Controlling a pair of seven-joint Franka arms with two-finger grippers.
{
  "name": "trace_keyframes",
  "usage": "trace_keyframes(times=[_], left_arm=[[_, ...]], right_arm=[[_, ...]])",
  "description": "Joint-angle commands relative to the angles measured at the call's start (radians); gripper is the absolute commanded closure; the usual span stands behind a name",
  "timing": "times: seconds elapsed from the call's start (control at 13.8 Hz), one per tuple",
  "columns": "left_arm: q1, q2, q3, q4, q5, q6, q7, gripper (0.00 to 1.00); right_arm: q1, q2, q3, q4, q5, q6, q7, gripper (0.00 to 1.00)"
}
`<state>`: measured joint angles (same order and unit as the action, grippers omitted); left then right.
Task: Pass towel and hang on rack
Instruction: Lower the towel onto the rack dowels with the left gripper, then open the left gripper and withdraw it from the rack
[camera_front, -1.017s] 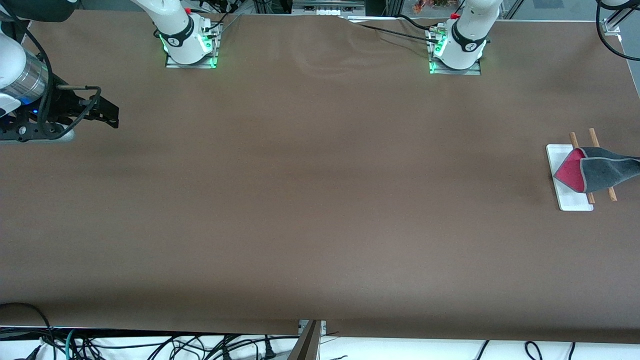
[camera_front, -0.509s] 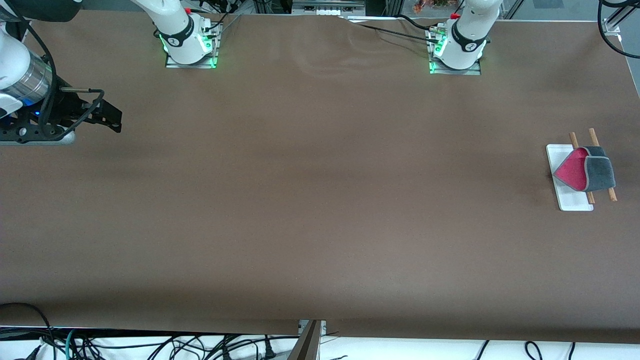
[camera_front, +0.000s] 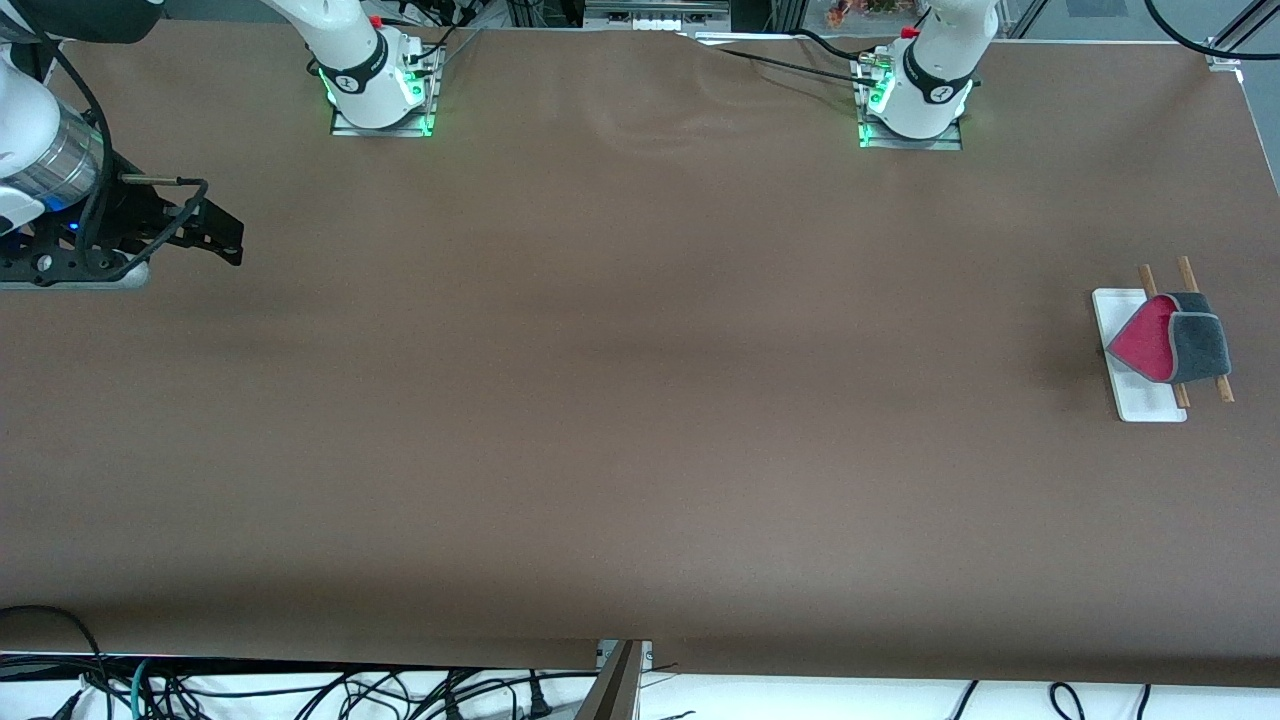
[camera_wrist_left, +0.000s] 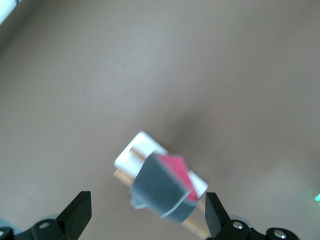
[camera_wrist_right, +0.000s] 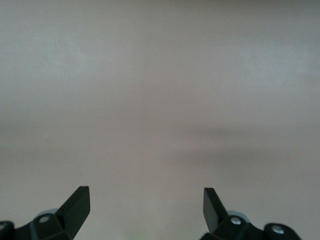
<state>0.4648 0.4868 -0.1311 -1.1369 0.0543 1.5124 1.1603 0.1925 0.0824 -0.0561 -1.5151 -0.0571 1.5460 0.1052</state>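
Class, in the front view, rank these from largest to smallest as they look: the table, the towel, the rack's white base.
1. table
2. and 3. towel and the rack's white base: unsure, since the towel hides part of the base.

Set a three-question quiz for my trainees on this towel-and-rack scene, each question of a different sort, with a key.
1. True or false: the towel is draped over the rack.
2. The left gripper is: A) shut on the towel B) open above the towel C) resting on the table.
3. Fill in: the right gripper waits, open, over the ____ arm's end of the table.

Key: 1 true; 2 B; 3 right.
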Motion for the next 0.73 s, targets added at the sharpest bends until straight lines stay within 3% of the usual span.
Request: trace_keyframes(times=[0.0,0.15,0.22,0.36,0.51,0.65], left_arm=[[-0.075,-0.034,-0.059,-0.024,0.019,-0.049,-0.228,0.00],[-0.096,-0.057,-0.143,-0.040,0.019,-0.060,-0.455,0.00],[-0.157,-0.092,-0.143,-0.069,0.021,-0.058,-0.547,0.00],[-0.251,-0.154,-0.125,-0.130,0.019,-0.052,-0.734,0.00],[-0.314,-0.224,-0.107,-0.243,-0.061,-0.002,-0.911,0.00],[-0.395,-0.325,-0.029,-0.395,-0.099,0.108,-1.017,0.00]], right_arm=[[0.002,-0.010,0.001,0.006,-0.004,0.000,0.010,0.00],[0.002,-0.010,0.001,0.006,0.003,0.002,0.010,0.00],[0.004,-0.010,0.001,0.006,0.011,0.000,0.010,0.00],[0.002,-0.010,-0.001,0.006,0.013,0.006,0.010,0.00],[0.002,-0.013,0.001,0.006,0.017,0.006,0.010,0.00],[0.002,-0.013,0.001,0.006,0.017,0.008,0.010,0.00]])
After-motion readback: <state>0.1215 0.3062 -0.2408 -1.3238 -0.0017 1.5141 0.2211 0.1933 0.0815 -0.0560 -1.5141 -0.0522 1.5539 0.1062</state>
